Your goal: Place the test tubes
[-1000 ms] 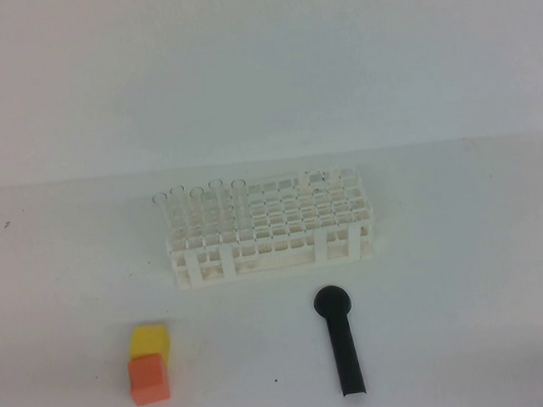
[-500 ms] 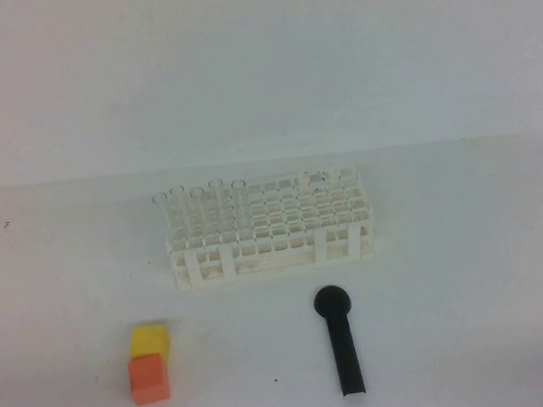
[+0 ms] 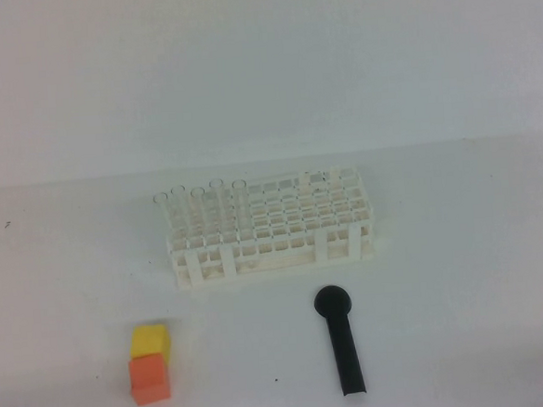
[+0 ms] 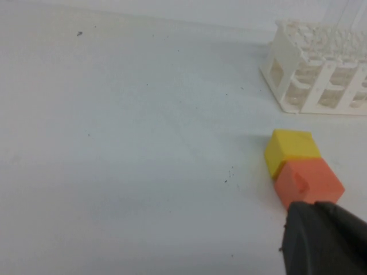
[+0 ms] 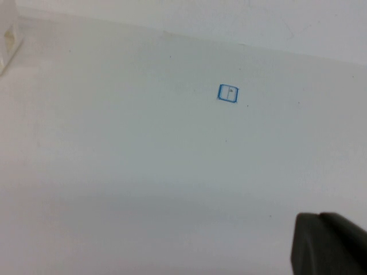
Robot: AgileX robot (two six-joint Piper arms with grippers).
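A white test tube rack [image 3: 271,224] stands at the middle of the table, seen too in the left wrist view [image 4: 321,74]. Several clear test tubes [image 3: 197,207] stand upright in its left holes. Neither arm appears in the high view. My left gripper [image 4: 312,205] is shut and empty, just short of the orange block. Over bare table on the right side, my right gripper [image 5: 321,216] is shut with nothing in it.
A yellow block [image 3: 150,340] and an orange block [image 3: 149,378] touch each other at the front left, also in the left wrist view [image 4: 291,148] [image 4: 308,182]. A black scoop-like tool [image 3: 340,340] lies in front of the rack. A blue square mark [image 5: 227,93] is on the table at the right.
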